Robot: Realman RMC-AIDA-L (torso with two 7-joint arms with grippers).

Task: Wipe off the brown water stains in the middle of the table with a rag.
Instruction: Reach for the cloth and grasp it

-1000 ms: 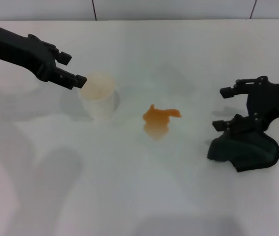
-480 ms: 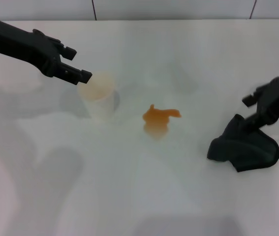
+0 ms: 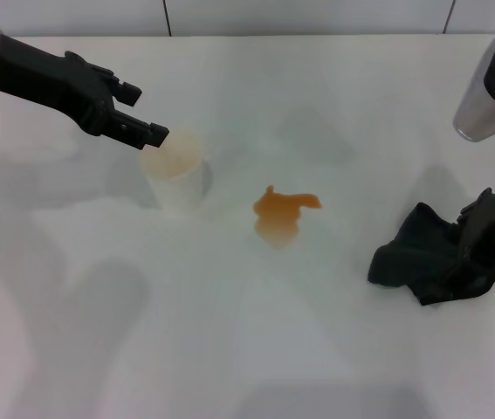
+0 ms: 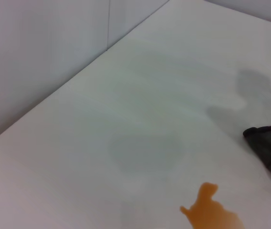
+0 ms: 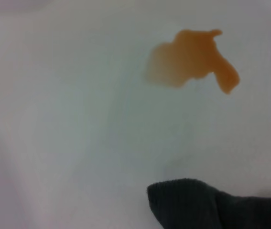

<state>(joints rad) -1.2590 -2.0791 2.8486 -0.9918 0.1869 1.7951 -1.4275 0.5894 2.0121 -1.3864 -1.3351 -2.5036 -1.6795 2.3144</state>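
Sitting near the middle of the bench (image 3: 334, 105), the brown stain (image 3: 282, 212) is an untouched translucent orange blotch of irregular shape, one lobe reaching toward the right edge. Toward the right edge lies the rag (image 3: 422, 262), a dark, soft, lumpy heap with folded corners, well apart from the stain. The right end effector (image 3: 490, 229) has swung down over the last second and now presses into the rag's far-right side; whether its fingers have closed on the cloth I cannot tell. That suggests the pickup is under way and wiping has not begun. A white paper cup (image 3: 175, 175) stands upright on the left of the stain, and the left end effector (image 3: 139, 133), fingers wide open and empty, has drifted slightly and hovers just over its rim, toward the left edge.
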